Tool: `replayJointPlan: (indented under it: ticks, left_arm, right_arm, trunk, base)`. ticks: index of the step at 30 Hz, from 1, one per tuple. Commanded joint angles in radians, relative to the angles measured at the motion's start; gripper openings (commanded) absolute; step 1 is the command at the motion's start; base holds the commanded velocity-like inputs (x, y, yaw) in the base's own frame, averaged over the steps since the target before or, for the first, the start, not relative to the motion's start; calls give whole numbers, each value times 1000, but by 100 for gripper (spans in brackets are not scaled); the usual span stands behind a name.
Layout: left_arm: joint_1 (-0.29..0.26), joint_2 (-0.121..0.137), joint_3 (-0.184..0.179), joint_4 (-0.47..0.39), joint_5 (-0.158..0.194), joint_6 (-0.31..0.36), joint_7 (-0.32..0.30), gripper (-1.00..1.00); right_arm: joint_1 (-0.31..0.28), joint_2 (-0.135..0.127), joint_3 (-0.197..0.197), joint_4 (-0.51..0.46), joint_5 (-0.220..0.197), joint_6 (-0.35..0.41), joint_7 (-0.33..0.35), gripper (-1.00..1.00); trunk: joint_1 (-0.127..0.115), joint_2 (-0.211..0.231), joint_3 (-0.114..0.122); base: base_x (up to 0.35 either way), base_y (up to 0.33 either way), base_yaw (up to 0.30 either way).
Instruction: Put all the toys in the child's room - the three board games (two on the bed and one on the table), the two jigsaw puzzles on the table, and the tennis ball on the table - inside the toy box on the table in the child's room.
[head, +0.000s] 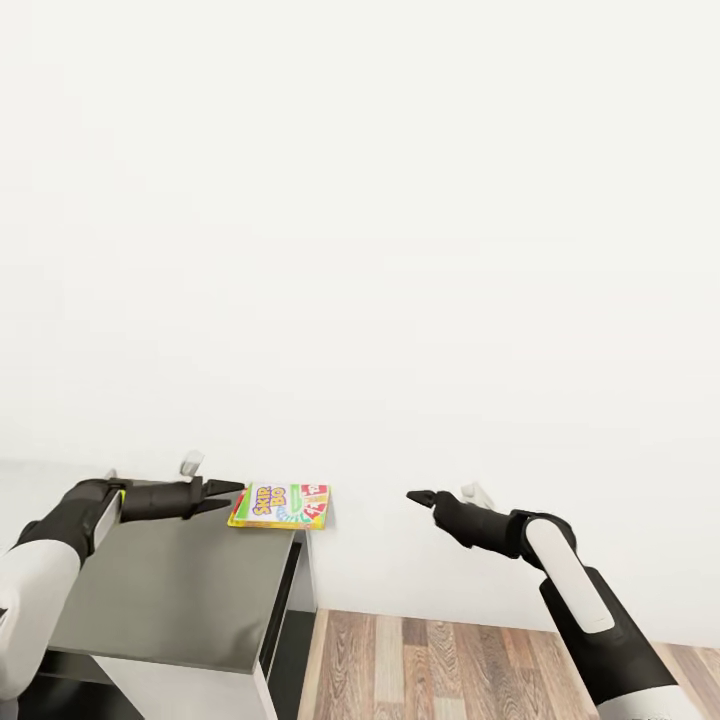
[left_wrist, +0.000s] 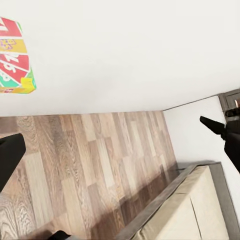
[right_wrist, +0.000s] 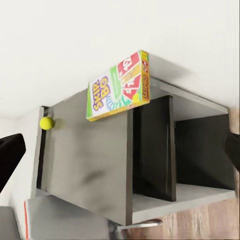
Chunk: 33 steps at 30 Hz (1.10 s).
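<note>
White wall (head: 360, 200) takes up most of the head view, with a strip of wood-plank floor (head: 450, 660) along the bottom right. At the lower left stands the table (head: 170, 590), its grey top ending at a corner near the wall, with dark sides and an open shelf space below, seen in the right wrist view.

On that far corner of the table lies one board game (head: 280, 505), a flat box with a white and green face, purple lettering and a yellow edge. It sits flat, and one end reaches over the table's edge. In the right wrist view the tennis ball (right_wrist: 46, 123) rests on the tabletop near the wall, well apart from the board game, further along the table.

The left tool (head: 232, 490) is held level above the tabletop, its dark tips pointing at the board game and just beside its near edge; whether they touch it I cannot tell. Its fingers are spread wide open with nothing between them. The right tool (head: 418, 496) hangs in the air over the floor, well apart from the table, pointing toward the board game, fingers spread open and empty.

A corner of the bed (left_wrist: 195, 210), cream mattress on a dark frame, shows in the left wrist view.
</note>
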Motion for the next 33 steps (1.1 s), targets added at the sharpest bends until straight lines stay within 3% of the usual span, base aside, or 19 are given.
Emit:
replayJointPlan:
  ticks: [1, 4, 8, 9, 11, 14, 22, 28, 33]
  left_arm:
    - [-1, -1, 7, -1, -10, 10, -5, 100]
    - [-1, 4, 9, -1, -8, 6, -11, 100]
    - [-1, 10, 31, -2, -6, 3, -16, 100]
    - [-1, 10, 42, -2, -6, 4, -17, 100]
    - [-1, 12, 44, -2, -6, 4, -19, 100]
    - [-1, 14, 46, -2, -4, 5, -20, 100]
    - [-1, 14, 50, -3, -2, 3, -50, 100]
    - [-1, 15, 54, -4, -2, 1, -73, 100]
    - [-1, 13, 55, -4, -2, 2, -77, 100]
  right_arm:
    - [-1, -2, 1, 25, -12, 0, -10, 100]
    - [-1, -4, -12, 87, -13, -13, 1, 100]
    - [-3, -8, -29, 177, -11, -50, 89, 100]
    - [-46, -11, -43, 385, -12, -97, 256, 100]
    - [-84, -12, -41, 482, -10, -121, 353, 100]
    - [-109, -14, -39, 559, -7, -132, 435, 100]
    - [-124, -26, -36, 604, -8, -127, 547, 100]
    - [-124, -25, -35, 601, -6, -129, 559, 100]
    - [-128, -12, -17, 602, 24, -125, 552, 100]
  trunk:
    - [1, -2, -2]
    - [1, -2, -2]
    - [1, -2, -2]
    - [1, -2, -2]
    - [1, -2, -2]
    - [1, -2, -2]
    - [1, -2, -2]
    - [1, -2, -2]
    - [1, -2, -2]
  base:
    - [0, 0, 0]
    - [0, 0, 0]
    - [0, 0, 0]
    - [0, 17, 0]
    - [48, 91, 0]
    - [107, 141, 0]
    - [32, 37, 0]
    - [2, 2, 0]
    - [39, 15, 0]
